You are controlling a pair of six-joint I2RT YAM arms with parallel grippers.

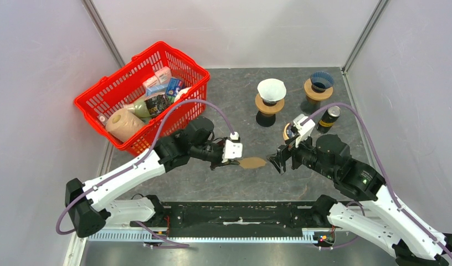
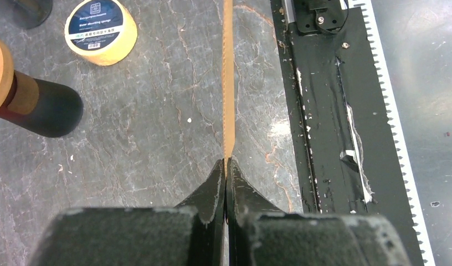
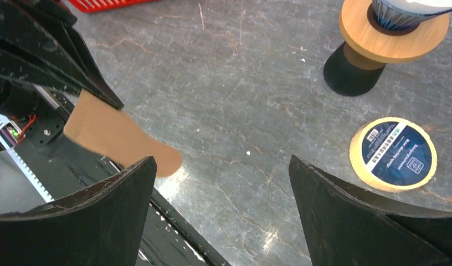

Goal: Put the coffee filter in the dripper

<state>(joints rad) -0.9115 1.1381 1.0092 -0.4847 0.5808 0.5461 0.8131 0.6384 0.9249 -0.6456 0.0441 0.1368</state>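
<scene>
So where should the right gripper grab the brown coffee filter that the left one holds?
Probably the free rounded end of the brown coffee filter, approached from the right, with the open right gripper straddling its flat faces. The left gripper pinches the other end, and the filter is a thin flat sheet, edge-on in the left wrist view.

Pale panel walls (image 1: 224,27) close three sides | metal posts (image 1: 104,33) mark the corners | dark, veined table (image 1: 229,94) | soft, even light
</scene>
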